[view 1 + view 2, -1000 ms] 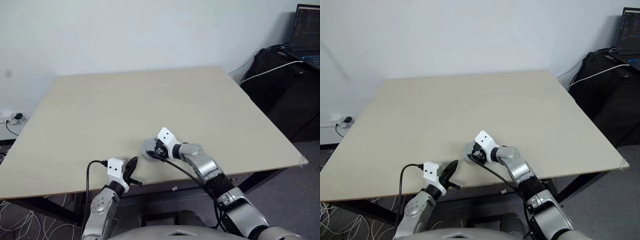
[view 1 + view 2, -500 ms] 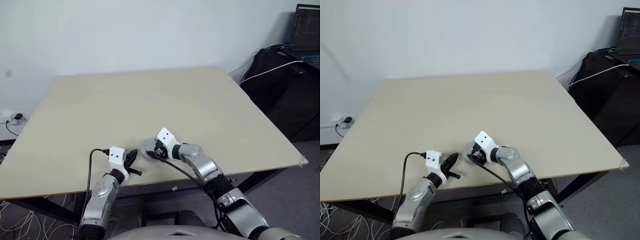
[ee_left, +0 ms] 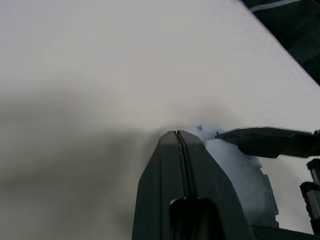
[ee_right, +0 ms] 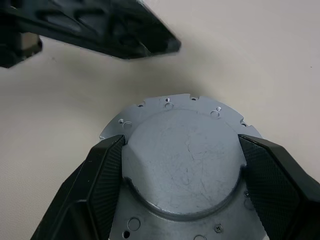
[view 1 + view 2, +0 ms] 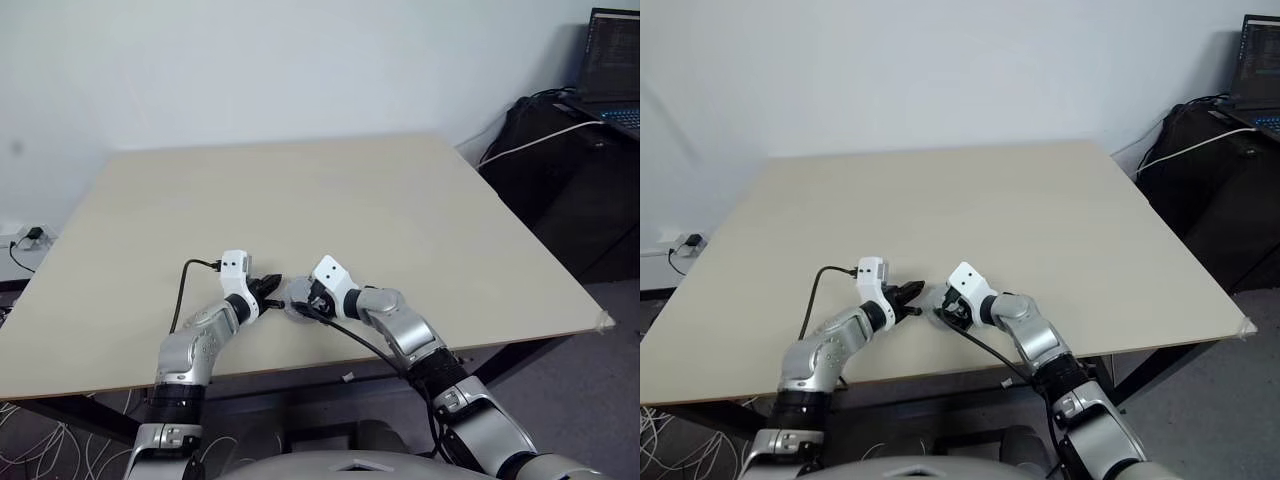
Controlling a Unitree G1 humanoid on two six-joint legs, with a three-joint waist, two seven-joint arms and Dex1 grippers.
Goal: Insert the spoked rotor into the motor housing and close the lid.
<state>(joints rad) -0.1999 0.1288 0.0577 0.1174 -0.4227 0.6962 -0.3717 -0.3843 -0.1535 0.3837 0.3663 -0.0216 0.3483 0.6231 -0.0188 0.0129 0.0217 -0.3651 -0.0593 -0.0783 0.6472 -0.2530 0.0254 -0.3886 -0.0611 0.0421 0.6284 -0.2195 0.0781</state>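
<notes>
- The lid (image 4: 182, 165) is a pale silver-grey round disc with its plain grey face up, and it has small holes around its flange.
- It lies on the beige worktop (image 5: 330, 200), close to the near edge and about halfway along that edge.
- The right gripper (image 5: 943, 303) has its jaws wide apart, and they clamp the raised middle part of the lid from two opposite sides; each finger pad (image 4: 105, 170) touches the lid.
- The left gripper (image 5: 272, 289) has its jaws pressed together, with nothing between them.
- The tips of the left gripper are just beside the edge of the lid, on the side toward the left edge of the worktop. I cannot tell if they touch it.
- In the right wrist view, the closed black fingers of the left gripper lie across the worktop just beyond the lid.
- A black cable (image 5: 185, 290) goes from the left wrist back over the near edge of the worktop.
- A laptop (image 5: 612, 65) with a lit screen stands on dark furniture, beyond the far right corner of the worktop.
</notes>
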